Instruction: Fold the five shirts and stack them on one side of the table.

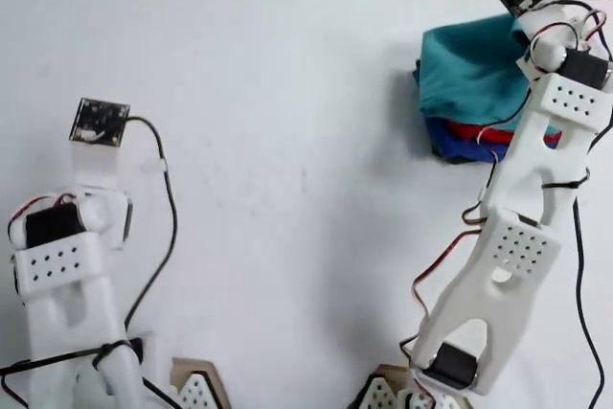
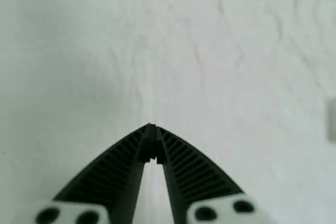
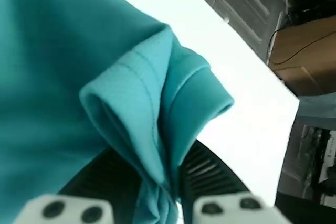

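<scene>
White table (image 1: 287,141) lies under my left gripper (image 2: 151,129), its jaws pressed together on nothing. At the far right side of the table sits the stack (image 1: 442,146): a teal shirt (image 1: 465,69) on top, with a red shirt (image 1: 469,131) and a blue shirt (image 1: 458,150) edging out beneath. My right gripper (image 3: 163,187) is pinched on a folded edge of the teal shirt, cloth bunched between the jaws. I judge this to be the placing of the top shirt, late in the task, though I cannot count five layers. Next I should release without dragging the fold, then lift straight off so the pile isn't pulled askew.
</scene>
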Controlling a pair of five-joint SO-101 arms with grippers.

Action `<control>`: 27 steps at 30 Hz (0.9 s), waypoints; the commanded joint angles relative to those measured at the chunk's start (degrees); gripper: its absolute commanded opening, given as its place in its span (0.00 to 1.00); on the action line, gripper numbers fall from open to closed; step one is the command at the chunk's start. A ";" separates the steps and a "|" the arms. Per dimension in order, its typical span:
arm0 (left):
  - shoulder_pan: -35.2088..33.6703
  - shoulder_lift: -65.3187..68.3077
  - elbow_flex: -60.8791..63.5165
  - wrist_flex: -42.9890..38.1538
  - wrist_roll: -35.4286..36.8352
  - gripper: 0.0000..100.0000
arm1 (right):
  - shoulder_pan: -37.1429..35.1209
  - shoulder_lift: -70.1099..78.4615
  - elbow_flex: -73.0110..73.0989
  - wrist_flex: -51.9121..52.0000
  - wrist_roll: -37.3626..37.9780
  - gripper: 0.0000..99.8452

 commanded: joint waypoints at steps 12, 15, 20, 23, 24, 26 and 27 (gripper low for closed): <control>-0.44 -1.23 -0.31 1.23 0.09 0.03 | 1.89 1.45 -6.33 -3.82 0.35 0.19; -0.44 -1.23 -0.31 1.23 0.09 0.03 | 2.68 1.54 -10.20 -7.16 -2.55 0.17; -0.44 -1.23 -0.31 1.23 0.09 0.03 | 3.12 1.01 -12.31 -14.11 -11.43 0.16; -0.44 -1.23 -0.31 1.23 0.09 0.03 | 2.95 1.45 -13.10 -13.41 -15.47 0.16; -0.44 -1.23 -0.31 1.23 0.09 0.03 | 2.95 1.45 -12.57 -12.97 -15.56 0.16; -0.44 -1.23 -0.31 1.23 0.09 0.03 | 2.95 1.71 -12.04 -11.38 -15.56 0.16; -0.44 -1.23 -0.31 1.23 0.09 0.03 | 2.95 1.89 -11.43 -10.59 -15.56 0.16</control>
